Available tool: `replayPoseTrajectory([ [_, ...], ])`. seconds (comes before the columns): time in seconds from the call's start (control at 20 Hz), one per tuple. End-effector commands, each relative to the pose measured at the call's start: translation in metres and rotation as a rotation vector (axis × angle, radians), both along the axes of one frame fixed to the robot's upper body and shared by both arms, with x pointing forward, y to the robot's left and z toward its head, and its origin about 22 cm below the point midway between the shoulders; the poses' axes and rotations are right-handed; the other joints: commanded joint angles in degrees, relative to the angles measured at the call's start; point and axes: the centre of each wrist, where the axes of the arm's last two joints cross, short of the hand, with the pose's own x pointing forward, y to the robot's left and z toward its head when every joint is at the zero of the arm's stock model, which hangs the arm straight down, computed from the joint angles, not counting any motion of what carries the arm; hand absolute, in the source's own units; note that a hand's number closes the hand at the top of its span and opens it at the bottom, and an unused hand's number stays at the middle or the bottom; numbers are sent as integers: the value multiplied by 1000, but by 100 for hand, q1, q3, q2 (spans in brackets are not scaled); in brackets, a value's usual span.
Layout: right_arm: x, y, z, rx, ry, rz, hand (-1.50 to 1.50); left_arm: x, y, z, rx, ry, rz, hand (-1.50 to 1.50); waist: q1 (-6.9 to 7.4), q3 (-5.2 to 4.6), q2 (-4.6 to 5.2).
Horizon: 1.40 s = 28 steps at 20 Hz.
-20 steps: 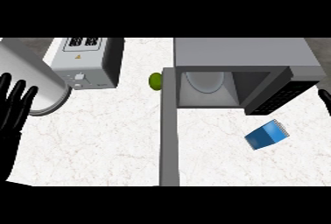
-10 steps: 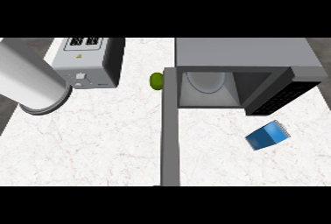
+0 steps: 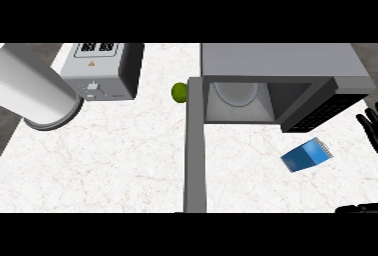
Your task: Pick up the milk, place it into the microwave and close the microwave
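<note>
A small blue milk carton (image 3: 306, 155) stands on the white marble desk (image 3: 111, 160), just in front of the open grey microwave (image 3: 273, 85). The right hand (image 3: 368, 125) shows at the right edge beside it, black fingers straight and apart; the left hand is out of view

Matt grey microwave (image 3: 280, 60), white marbled counter (image 3: 111, 160)

Blue milk (image 3: 306, 155) carton with a white top end, standing upright on the white marbled desk (image 3: 111, 160), askew, just in front of the microwave (image 3: 280, 85) and right of its door (image 3: 195, 150). Grey microwave at the desk's back right, wide open, a pale round plate (image 3: 236, 95) inside. Door swung out toward the near edge, seen edge-on.
</note>
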Motion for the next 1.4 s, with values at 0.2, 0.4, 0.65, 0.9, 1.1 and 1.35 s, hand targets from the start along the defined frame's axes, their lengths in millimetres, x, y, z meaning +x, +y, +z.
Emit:
replayPoseTrajectory([
  [0.2,-3,-49,-51,-41,75,-109,-150,-28,2,21,22,-6,1,-150,6,6,0],
  [0.4,27,-28,-99,-72,137,-113,-150,-37,3,-4,-3,-7,-18,-150,84,6,13],
  [0.65,-6,-49,-149,-88,176,-111,-150,-32,27,9,-11,-28,16,-150,10,8,12],
  [0.9,39,-42,-152,-165,153,-117,-150,-37,29,16,-8,-14,2,-150,24,6,14],
  [1.1,28,-47,-179,-188,157,-99,-150,-55,30,7,-2,-19,-24,-150,45,6,7],
  [1.35,35,-51,-195,-165,155,-91,-150,-48,23,17,0,-10,-18,-150,35,9,19],
])
